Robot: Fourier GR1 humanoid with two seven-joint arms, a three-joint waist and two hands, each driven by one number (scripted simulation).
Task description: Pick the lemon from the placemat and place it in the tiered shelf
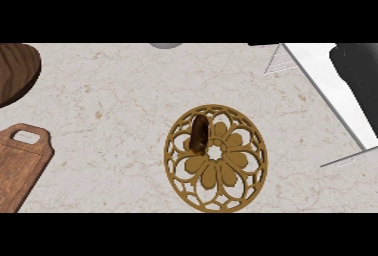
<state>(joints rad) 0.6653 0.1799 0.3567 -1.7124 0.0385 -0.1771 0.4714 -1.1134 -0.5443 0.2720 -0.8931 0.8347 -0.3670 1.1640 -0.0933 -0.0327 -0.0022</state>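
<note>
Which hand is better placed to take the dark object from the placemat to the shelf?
Probably the right, though neither hand is in view. The tiered shelf stands right of the placemat, and the dark object lies on its upper part, so the right arm need not cross over.

One gold openwork placemat (215,158), centre; one dark elongated item (198,133) on it; one wooden cutting board (21,162), lower left; one dark wooden bowl (15,70), upper left; one wire shelf (325,95), upper right.
</note>
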